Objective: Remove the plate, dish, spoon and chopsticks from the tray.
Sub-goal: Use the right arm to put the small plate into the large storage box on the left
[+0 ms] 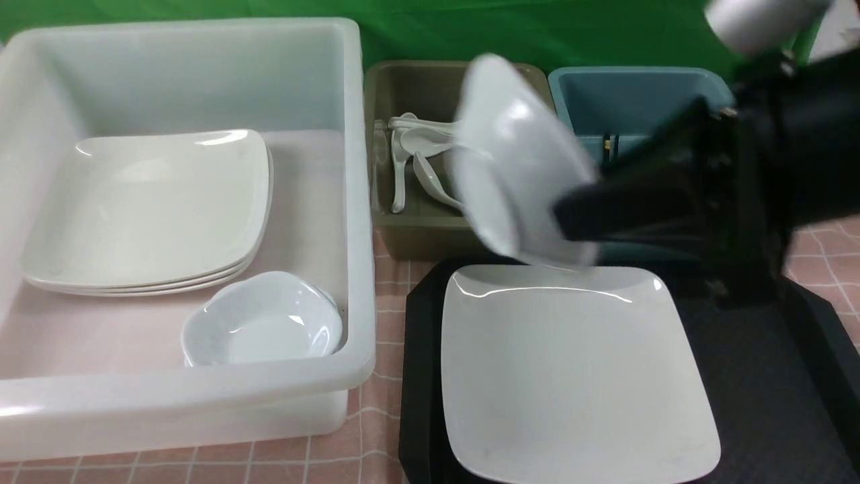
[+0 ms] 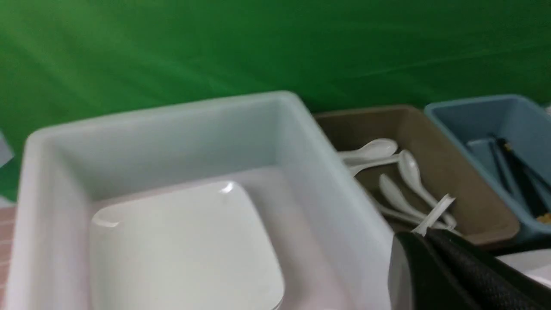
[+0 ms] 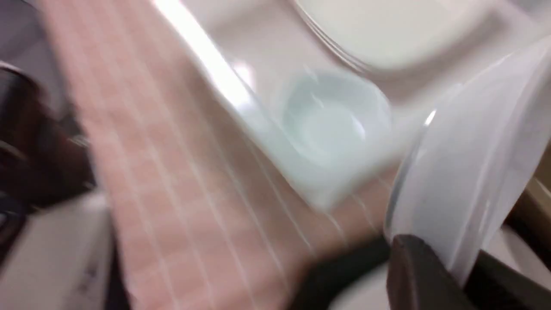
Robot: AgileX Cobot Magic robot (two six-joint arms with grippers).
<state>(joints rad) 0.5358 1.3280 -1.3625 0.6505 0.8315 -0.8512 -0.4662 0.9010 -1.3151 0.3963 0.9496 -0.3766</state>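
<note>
The robot's black right hand (image 3: pixel 462 280) grips the small glossy white shallow dish (image 1: pixel 531 161) by its rim, holding it tilted steeply on its side in the air above the far edge of the large black plastic tray (image 1: pixel 746 376). Below it, the large glossy white square plate (image 1: pixel 578 376) lies flat on the tray, on the pink checked cloth (image 1: pixel 383 403) that covers the counter. The black left hand (image 2: pixel 424 237) is clenched shut, near the big white plastic bin (image 1: pixel 359 202). Inside that bin, a stack of white square plates (image 1: pixel 148 208) sits beside nested white bowls (image 1: pixel 262 323) in the near right corner. Beyond the tray, white soup spoons (image 1: pixel 430 151) lie jumbled in an olive-brown plastic bin (image 1: pixel 423 235), while dark chopsticks with gold bands (image 1: pixel 607 146) rest in the blue plastic bin (image 1: pixel 638 87) just beside it. A bright green cloth (image 1: pixel 470 33) hangs behind all three bins.
</note>
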